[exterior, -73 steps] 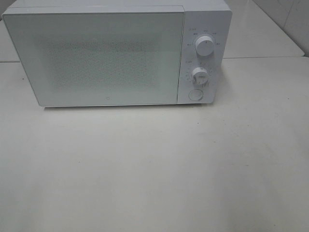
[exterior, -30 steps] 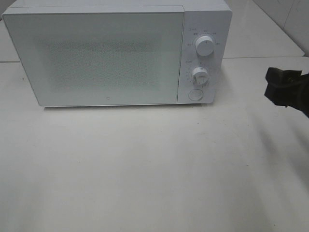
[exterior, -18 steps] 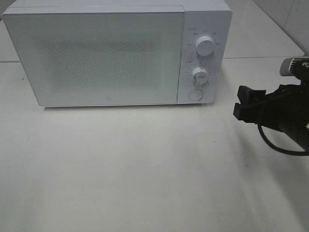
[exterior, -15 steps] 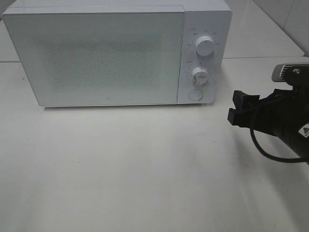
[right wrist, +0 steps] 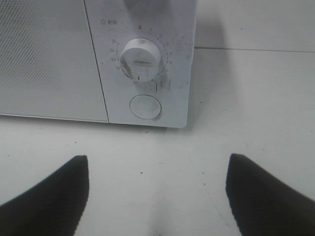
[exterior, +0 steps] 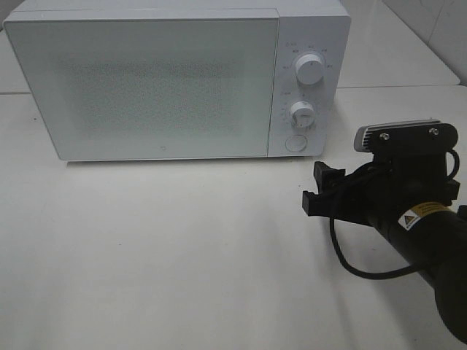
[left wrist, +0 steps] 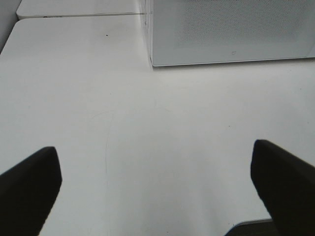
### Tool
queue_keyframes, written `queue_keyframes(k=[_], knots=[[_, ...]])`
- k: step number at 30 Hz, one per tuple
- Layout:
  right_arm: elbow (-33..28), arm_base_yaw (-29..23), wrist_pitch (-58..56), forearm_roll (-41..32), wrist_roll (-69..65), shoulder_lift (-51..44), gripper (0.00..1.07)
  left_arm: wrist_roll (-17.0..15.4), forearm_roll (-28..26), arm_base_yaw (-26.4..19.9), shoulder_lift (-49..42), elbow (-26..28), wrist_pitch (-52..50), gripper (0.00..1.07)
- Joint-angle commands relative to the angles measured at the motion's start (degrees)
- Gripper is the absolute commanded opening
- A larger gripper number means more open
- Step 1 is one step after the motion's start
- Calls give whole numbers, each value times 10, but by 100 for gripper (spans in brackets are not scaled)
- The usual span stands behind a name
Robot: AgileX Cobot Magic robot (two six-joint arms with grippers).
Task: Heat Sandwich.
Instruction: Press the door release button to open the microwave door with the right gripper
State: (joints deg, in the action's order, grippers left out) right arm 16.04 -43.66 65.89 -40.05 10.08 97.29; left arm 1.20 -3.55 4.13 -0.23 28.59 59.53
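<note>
White microwave (exterior: 175,80), shut, stands on the counter (exterior: 182,255); right tool (exterior: 314,188), jaws apart and empty, faces its round button (right wrist: 144,106); left tool (left wrist: 153,147) gapes wide, empty.

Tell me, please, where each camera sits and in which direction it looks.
Exterior high: mounted high, looking down at the microwave front and the table; right arm and open right hand show.
Left wrist: on the left arm, facing the microwave's lower door edge across the table; open left hand shows.
Right wrist: on the right arm, facing the lower knob and round button; right hand shows.
Shared: exterior and right wrist both show that knob and button.
</note>
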Motion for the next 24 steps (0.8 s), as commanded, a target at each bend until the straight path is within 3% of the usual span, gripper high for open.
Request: queue_keyframes(k=[1, 11, 20, 24], knots=[[8, -5, 9, -3, 5, 3, 75, -3, -5, -2, -13, -2, -1, 101], [8, -5, 9, -3, -34, 3, 75, -3, -5, -2, -13, -2, -1, 101], [8, -5, 9, -3, -247, 3, 75, -3, -5, -2, -13, -2, -1, 101], [8, -5, 9, -3, -400, 3, 75, -3, -5, -2, -13, -2, -1, 101]])
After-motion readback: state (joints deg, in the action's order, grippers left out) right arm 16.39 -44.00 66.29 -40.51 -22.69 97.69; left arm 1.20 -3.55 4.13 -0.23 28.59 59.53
